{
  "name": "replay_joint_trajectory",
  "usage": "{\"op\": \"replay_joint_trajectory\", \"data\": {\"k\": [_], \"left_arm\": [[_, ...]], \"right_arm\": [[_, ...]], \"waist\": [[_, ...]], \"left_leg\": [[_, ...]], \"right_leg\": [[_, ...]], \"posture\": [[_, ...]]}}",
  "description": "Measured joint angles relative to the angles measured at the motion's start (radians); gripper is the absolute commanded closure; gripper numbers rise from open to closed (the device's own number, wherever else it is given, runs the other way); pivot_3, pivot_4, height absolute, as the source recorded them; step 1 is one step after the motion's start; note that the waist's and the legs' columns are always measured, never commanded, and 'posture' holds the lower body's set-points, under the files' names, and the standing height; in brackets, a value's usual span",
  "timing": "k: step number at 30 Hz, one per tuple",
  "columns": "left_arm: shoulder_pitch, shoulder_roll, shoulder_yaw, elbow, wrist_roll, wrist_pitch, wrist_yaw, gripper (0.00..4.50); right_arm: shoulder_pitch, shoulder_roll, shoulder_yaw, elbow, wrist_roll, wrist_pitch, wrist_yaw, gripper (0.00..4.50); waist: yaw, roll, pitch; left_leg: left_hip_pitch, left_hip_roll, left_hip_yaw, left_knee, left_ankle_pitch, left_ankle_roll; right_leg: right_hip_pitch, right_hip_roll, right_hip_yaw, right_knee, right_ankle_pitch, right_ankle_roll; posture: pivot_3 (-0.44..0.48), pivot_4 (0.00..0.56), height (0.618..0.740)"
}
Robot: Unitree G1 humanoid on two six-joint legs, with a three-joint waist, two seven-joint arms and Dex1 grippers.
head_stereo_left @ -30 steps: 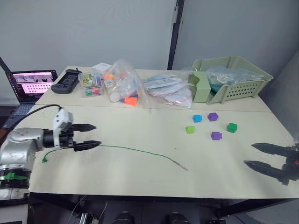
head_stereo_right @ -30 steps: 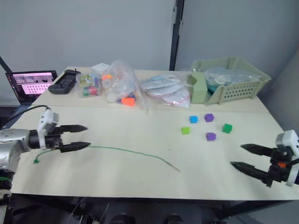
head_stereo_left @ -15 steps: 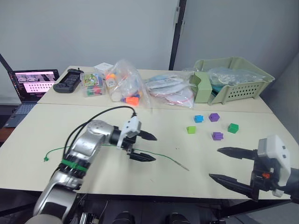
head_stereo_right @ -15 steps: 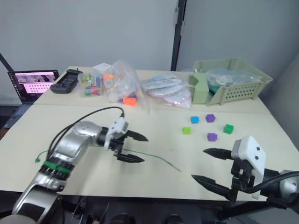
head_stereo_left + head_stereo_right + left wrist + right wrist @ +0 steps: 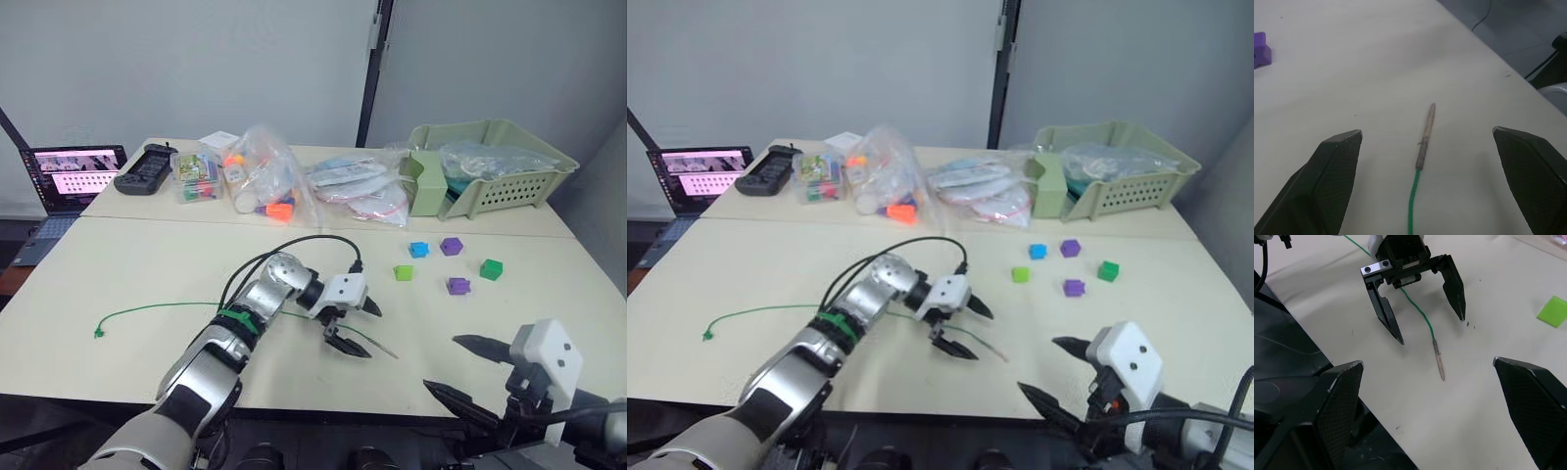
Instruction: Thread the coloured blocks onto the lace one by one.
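I see the table [image 5: 147, 264] across mid-frame, with the lace [image 5: 176, 309], a thin green cord, running from lower left to a pale stiff tip [image 5: 1426, 135] at centre. My left gripper [image 5: 358, 328] straddles that tip, fingers spread; my right gripper [image 5: 465, 367], lower right, is spread too. The coloured blocks [image 5: 450, 263] sit right of centre. The left wrist view alone reveals the cord's braid.
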State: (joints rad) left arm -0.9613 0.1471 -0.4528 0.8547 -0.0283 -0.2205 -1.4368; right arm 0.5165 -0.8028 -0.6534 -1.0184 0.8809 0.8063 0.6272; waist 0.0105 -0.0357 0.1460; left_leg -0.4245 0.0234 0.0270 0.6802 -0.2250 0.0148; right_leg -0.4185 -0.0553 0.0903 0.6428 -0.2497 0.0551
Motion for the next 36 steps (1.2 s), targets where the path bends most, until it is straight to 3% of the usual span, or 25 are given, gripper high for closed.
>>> {"op": "replay_joint_trajectory", "data": {"k": [2, 9, 22, 30, 36], "left_arm": [[-0.019, -0.024, 0.003, 0.069, 0.023, -0.045, 0.01, 0.0], [-0.022, -0.064, 0.015, 0.215, 0.069, -0.134, 0.016, 2.1], [-0.071, -0.097, 0.044, 0.304, 0.127, -0.151, 0.051, 2.1], [-0.092, -0.097, 0.039, 0.316, 0.171, -0.152, 0.058, 4.48], [-0.097, -0.098, 0.045, 0.317, 0.181, -0.147, 0.057, 4.48]], "right_arm": [[0.007, 0.007, 0.012, 0.001, -0.021, -0.014, -0.002, 0.01], [0.012, 0.009, 0.024, 0.012, -0.057, -0.04, 0.003, 0.0], [-0.035, -0.006, 0.063, 0.047, -0.085, -0.041, 0.011, 0.0], [-0.051, -0.012, 0.089, 0.05, -0.103, -0.041, 0.008, 0.0], [-0.06, -0.015, 0.094, 0.067, -0.113, -0.036, 0.002, 0.0]], "waist": [[-0.001, 0.0, 0.0], [0.0, 0.0, 0.0], [0.001, 0.0, 0.0], [-0.002, -0.001, 0.0], [-0.002, -0.001, 0.0]], "left_leg": [[0.0, 0.0, 0.0, 0.0, 0.0, 0.0], [0.0, -0.001, -0.001, 0.0, 0.0, 0.0], [0.004, -0.005, -0.004, 0.0, 0.0, 0.0], [0.009, -0.005, -0.005, 0.0, 0.0, 0.001], [0.009, -0.005, -0.005, 0.0, 0.0, 0.001]], "right_leg": [[0.0, 0.0, 0.0, 0.0, 0.0, 0.0], [0.0, 0.0, 0.0, 0.0, 0.0, 0.0], [0.009, -0.002, 0.0, -0.002, -0.001, 0.003], [0.014, -0.002, -0.001, -0.003, -0.002, 0.005], [0.014, -0.002, -0.001, -0.003, -0.002, 0.005]], "posture": [[0.0, 0.15, 0.734], [0.0, 0.15, 0.734], [0.0, 0.15, 0.734], [0.0, 0.15, 0.734], [0.0, 0.15, 0.734]]}}
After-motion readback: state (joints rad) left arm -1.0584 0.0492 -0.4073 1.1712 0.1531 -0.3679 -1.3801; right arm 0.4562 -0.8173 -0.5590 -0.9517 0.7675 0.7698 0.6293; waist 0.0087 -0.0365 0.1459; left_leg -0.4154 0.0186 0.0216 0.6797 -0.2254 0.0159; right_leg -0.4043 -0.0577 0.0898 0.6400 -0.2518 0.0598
